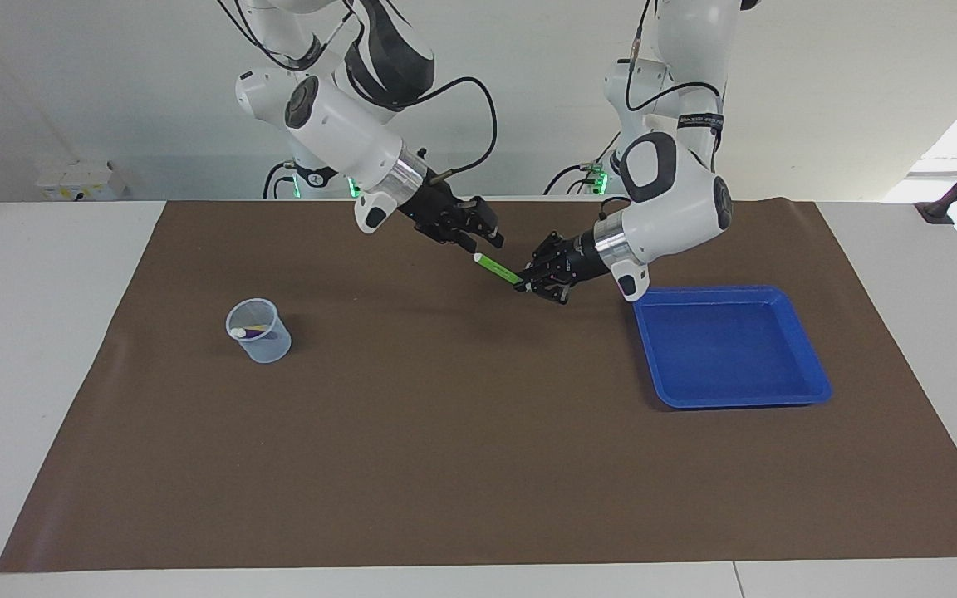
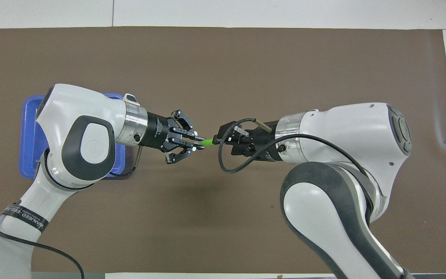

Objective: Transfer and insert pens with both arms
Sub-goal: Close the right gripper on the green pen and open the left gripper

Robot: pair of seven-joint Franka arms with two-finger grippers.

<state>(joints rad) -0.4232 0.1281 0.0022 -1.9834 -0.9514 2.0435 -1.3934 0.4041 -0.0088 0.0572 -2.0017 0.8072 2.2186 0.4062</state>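
Mid-handoff over the brown mat point(image 1: 445, 432) — left gripper point(image 1: 526, 285) is clamped tight on one end of the green pen point(image 1: 498, 269), holding it out in the air so the right gripper point(image 1: 491, 239), jaws part-closed around the whitish end, can take it — grip unconfirmed.
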